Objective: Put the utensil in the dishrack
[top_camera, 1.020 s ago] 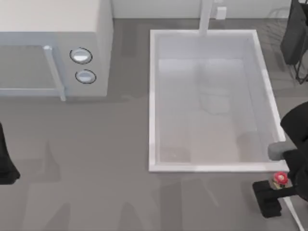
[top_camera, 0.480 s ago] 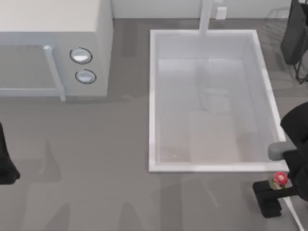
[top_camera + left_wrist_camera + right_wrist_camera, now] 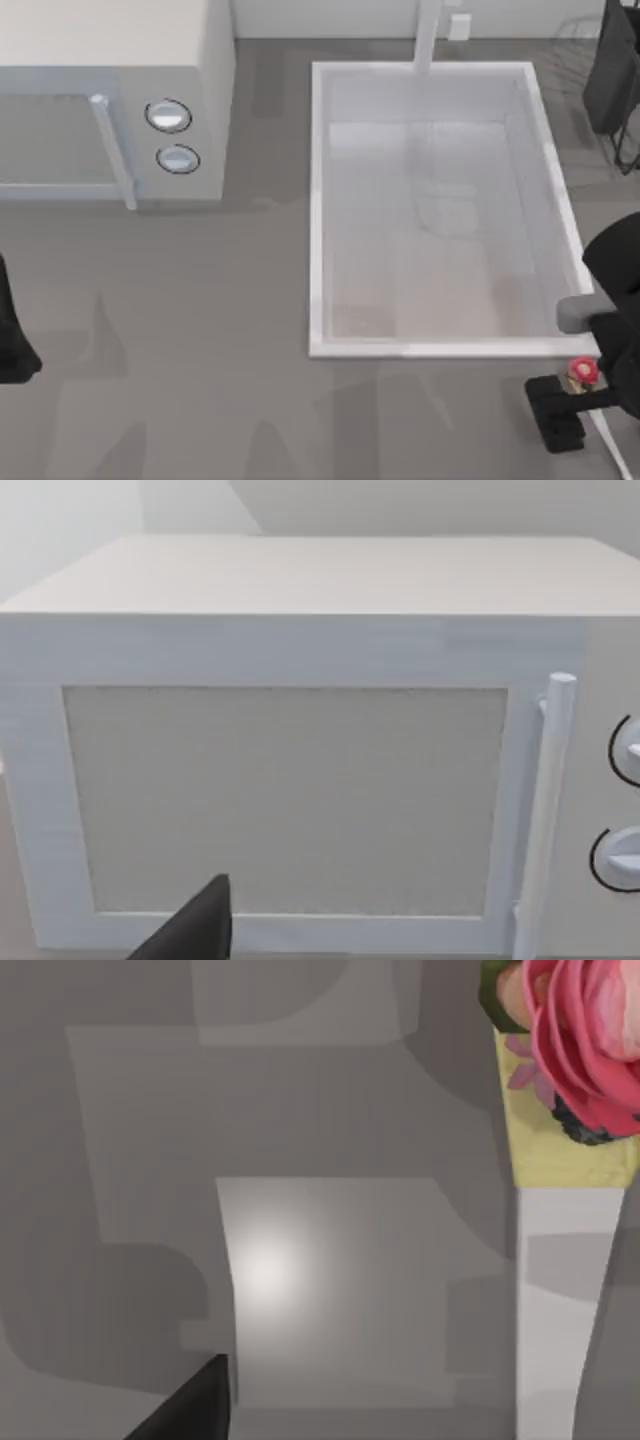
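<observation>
**Utensil at the right gripper, rack well away**

The utensil [image 3: 582,371], a slim tool with a round red head, yellow band and thin cream-white handle, sits at the right gripper [image 3: 565,392] near the table's right edge, just below the white rectangular sink basin [image 3: 317,200]. Whether the fingers have closed on it cannot be told. The black wire dishrack [image 3: 612,70] stands well apart at the upper right.

A loose hold could drop the thin handle in transit; a low path risks clipping the basin rim.

Counted: one utensil, one dishrack, one basin, one white microwave [image 3: 110,95] with two dials. The left arm [image 3: 12,335] is parked at the left edge.
</observation>
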### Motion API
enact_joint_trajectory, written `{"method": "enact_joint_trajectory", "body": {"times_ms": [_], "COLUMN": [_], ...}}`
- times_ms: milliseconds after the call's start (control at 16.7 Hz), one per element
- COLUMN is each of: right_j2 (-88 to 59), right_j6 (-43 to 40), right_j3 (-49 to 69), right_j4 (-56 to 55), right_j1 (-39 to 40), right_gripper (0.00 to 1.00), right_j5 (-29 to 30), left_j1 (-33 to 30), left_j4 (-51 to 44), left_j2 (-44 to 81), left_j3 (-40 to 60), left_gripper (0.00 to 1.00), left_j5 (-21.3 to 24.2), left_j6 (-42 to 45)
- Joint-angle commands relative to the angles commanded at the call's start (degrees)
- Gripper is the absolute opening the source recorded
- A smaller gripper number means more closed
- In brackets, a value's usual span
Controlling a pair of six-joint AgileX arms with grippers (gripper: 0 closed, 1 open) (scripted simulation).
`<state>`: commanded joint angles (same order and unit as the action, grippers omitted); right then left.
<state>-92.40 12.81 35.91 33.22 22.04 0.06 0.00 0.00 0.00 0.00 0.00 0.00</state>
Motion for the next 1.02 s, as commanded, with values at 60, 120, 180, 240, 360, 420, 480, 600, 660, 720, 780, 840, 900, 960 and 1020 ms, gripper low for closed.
{"method": "enact_joint_trajectory", "body": {"times_ms": [60, 120, 180, 240, 360, 420, 480, 600, 660, 720, 780, 840, 900, 960, 1020], "right_j2": [0.0, 0.0, 0.0, 0.0, 0.0, 0.0, 0.0, 4.12, 4.12, 4.19, 4.34, 4.59, 4.95, 5.42, 6.04], "right_j6": [0.0, 0.0, 0.0, 0.0, 0.0, 0.0, 0.0, 0.09, 0.09, 0.08, 0.08, 0.07, 0.07, 0.04, 0.0], "right_j3": [0.0, 0.0, 0.0, 0.0, 0.0, 0.0, 0.0, 2.28, 2.93, 4.2, 6.04, 8.36, 11.08, 14.05, 17.18], "right_j4": [0.0, 0.0, 0.0, 0.0, 0.0, 0.0, 0.0, 4.34, 5.03, 6.36, 8.29, 10.81, 13.98, 17.7, 22.04], "right_j1": [0.0, 0.0, 0.0, 0.0, 0.0, 0.0, 0.0, 0.03, 0.07, 0.12, 0.15, 0.18, 0.19, 0.18, 0.15], "right_gripper": [0.0, 0.0, 0.0, 0.0, 0.0, 0.0, 0.0, 0.0, 0.0, 0.0, 0.0, 0.0, 0.0, 0.0, 0.0], "right_j5": [0.0, 0.0, 0.0, 0.0, 0.0, 0.0, 0.0, 0.48, 0.47, 0.46, 0.45, 0.45, 0.44, 0.44, 0.44], "left_j1": [0.0, 0.0, 0.0, 0.0, 0.0, 0.0, 0.0, 0.0, 0.0, 0.0, 0.0, 0.0, 0.0, 0.0, 0.0], "left_j4": [0.0, 0.0, 0.0, 0.0, 0.0, 0.0, 0.0, 0.0, 0.0, 0.0, 0.0, 0.0, 0.0, 0.0, 0.0], "left_j2": [0.0, 0.0, 0.0, 0.0, 0.0, 0.0, 0.0, 0.0, 0.0, 0.0, 0.0, 0.0, 0.0, 0.0, 0.0], "left_j3": [0.0, 0.0, 0.0, 0.0, 0.0, 0.0, 0.0, 0.0, 0.0, 0.0, 0.0, 0.0, 0.0, 0.0, 0.0], "left_gripper": [1.0, 1.0, 1.0, 1.0, 1.0, 1.0, 1.0, 1.0, 1.0, 1.0, 1.0, 1.0, 1.0, 1.0, 1.0], "left_j5": [0.0, 0.0, 0.0, 0.0, 0.0, 0.0, 0.0, 0.0, 0.0, 0.0, 0.0, 0.0, 0.0, 0.0, 0.0], "left_j6": [0.0, 0.0, 0.0, 0.0, 0.0, 0.0, 0.0, 0.0, 0.0, 0.0, 0.0, 0.0, 0.0, 0.0, 0.0]}}
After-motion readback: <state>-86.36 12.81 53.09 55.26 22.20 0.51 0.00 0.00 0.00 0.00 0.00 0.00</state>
